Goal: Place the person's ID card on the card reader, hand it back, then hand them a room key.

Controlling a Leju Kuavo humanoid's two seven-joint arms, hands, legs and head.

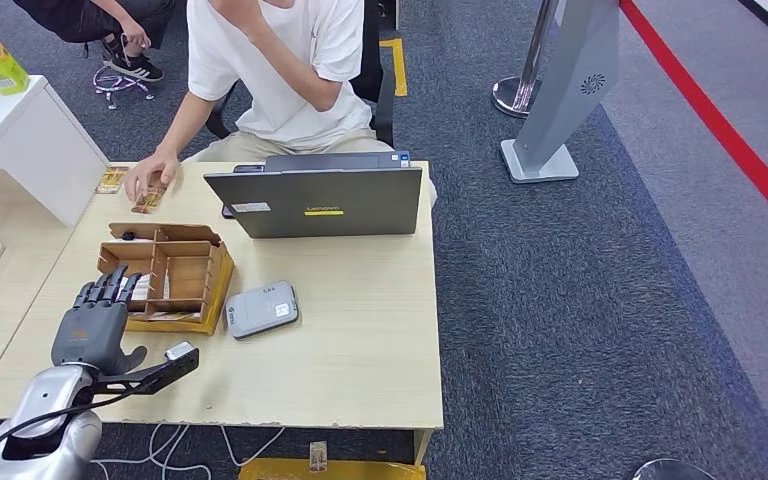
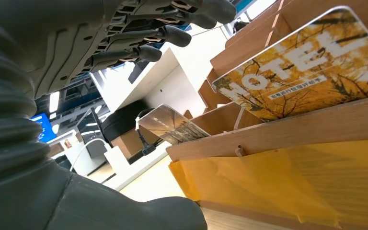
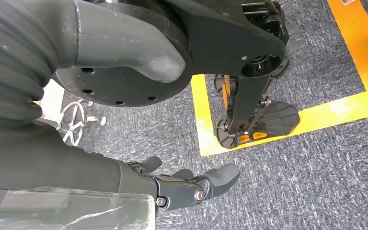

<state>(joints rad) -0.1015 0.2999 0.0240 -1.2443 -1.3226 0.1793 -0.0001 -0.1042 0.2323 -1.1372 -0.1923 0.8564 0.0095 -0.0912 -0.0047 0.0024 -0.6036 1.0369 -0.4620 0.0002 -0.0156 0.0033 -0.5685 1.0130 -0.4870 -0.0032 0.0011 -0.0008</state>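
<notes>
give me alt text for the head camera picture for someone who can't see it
The robot's left hand hovers at a wooden card organizer on a light wooden table, beside a grey card reader. Across the table, a seated person in a white shirt touches a card beside a grey laptop.

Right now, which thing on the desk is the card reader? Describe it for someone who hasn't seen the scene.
On the light wooden desk, look in front of the open grey Lenovo laptop. The small grey rounded-corner card reader lies flat, just beside the open wooden card organiser box. It is the only flat grey slab with a white label on top.
</notes>
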